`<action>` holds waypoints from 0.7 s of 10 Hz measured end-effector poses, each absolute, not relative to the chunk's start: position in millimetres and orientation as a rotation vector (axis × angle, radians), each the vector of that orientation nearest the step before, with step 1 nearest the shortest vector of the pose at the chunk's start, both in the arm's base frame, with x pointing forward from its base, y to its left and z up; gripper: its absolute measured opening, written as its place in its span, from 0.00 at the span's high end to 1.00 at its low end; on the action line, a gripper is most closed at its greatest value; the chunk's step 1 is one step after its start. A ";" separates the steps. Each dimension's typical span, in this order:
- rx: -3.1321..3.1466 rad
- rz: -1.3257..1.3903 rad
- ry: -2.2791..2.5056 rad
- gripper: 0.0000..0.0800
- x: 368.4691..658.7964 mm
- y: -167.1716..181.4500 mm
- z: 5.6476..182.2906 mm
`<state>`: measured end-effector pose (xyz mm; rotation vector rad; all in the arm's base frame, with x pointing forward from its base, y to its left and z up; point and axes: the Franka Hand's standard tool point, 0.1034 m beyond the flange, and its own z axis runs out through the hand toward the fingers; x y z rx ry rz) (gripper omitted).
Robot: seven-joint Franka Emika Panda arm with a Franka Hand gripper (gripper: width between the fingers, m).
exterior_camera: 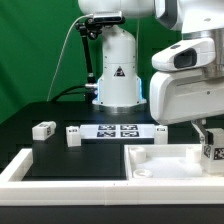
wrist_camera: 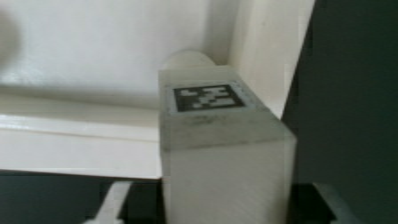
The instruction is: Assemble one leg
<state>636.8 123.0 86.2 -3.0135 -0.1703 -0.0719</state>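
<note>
**Q:** Exterior view, entries?

**A:** Item 1: gripper [exterior_camera: 209,140], at the exterior view's right, clamped on the leg [exterior_camera: 212,151], which stands in the white panel's corner.
Item 2: three spare legs on the dark table [exterior_camera: 30,150], two [exterior_camera: 43,129] [exterior_camera: 72,135] at the exterior view's left and one [exterior_camera: 160,131] towards its right.
Item 3: marker board [exterior_camera: 118,129], lying between them.

**Q:** Wrist view?

**A:** The leg [wrist_camera: 217,150] fills the middle, its tag [wrist_camera: 208,97] facing the camera. The tip sits in the white panel's corner. The gripper [wrist_camera: 222,205] pinches the leg's near end.

A leg [exterior_camera: 72,135] just beside the marker board [exterior_camera: 118,129], at the exterior view's left.
</note>
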 end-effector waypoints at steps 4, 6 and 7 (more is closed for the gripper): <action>-2.967 -0.074 0.544 0.63 633.4 117.6 86.4; -2.855 -0.065 0.916 0.63 634.3 111.9 84.7; -2.819 -0.057 1.001 0.63 634.5 110.5 84.5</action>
